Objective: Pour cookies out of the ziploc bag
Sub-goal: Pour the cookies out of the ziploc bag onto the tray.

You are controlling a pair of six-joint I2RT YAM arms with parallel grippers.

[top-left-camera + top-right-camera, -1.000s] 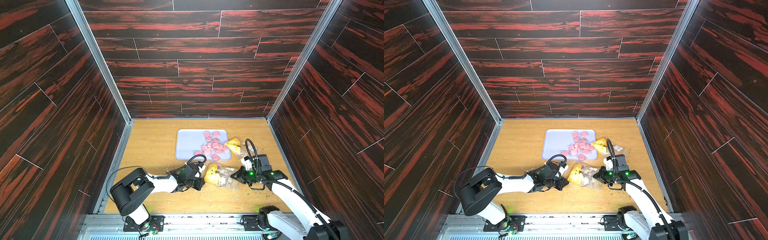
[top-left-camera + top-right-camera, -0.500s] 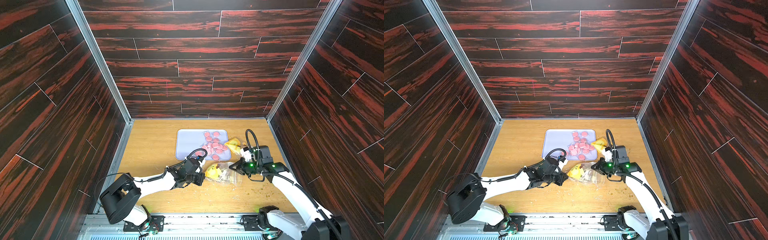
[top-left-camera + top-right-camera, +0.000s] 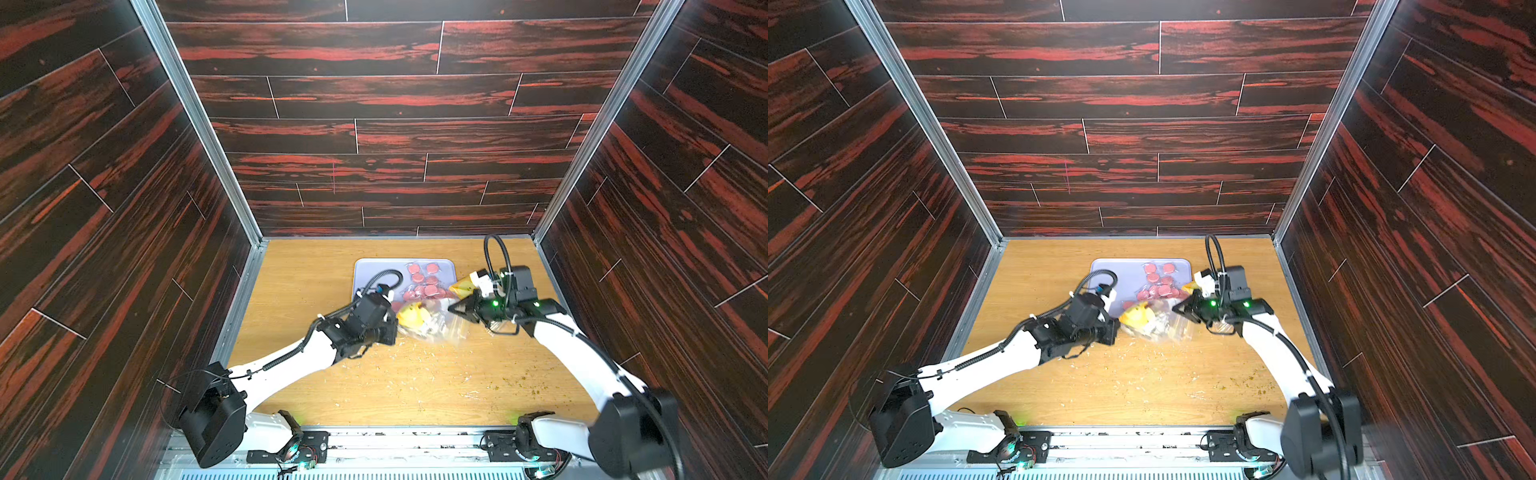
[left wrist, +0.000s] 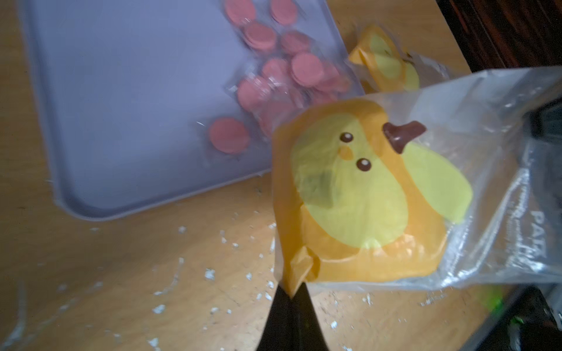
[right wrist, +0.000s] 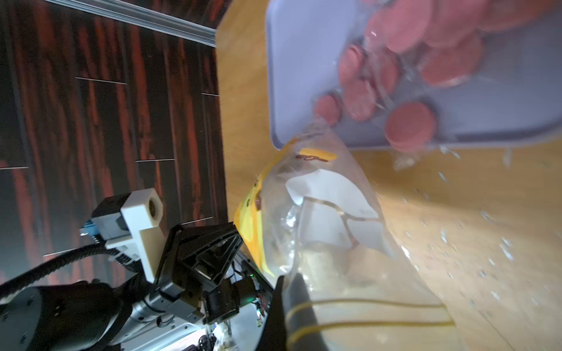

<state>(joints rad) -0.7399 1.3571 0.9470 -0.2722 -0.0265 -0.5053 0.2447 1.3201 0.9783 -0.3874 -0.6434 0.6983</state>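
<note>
While left claw [image 4: 293, 296], right claw [image 5: 287, 281] clamp one bag [image 4: 492, 127] | roughly ten pink cookies [image 4: 305, 70] | one tray [image 4: 121, 91]

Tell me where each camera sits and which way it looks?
Both top views: high above the robot's front, looking down toward the back wall; they show left arm, right arm, with left gripper and right gripper holding the ziploc bag between them by the tray.
Left wrist: on the left arm, looking past the shut left gripper at the bag's yellow chick packet, pink cookies beyond.
Right wrist: on the right arm, looking past the shut right gripper through the bag at the left gripper.
Shared: both wrist views show bag, tray, pink cookies.
</note>
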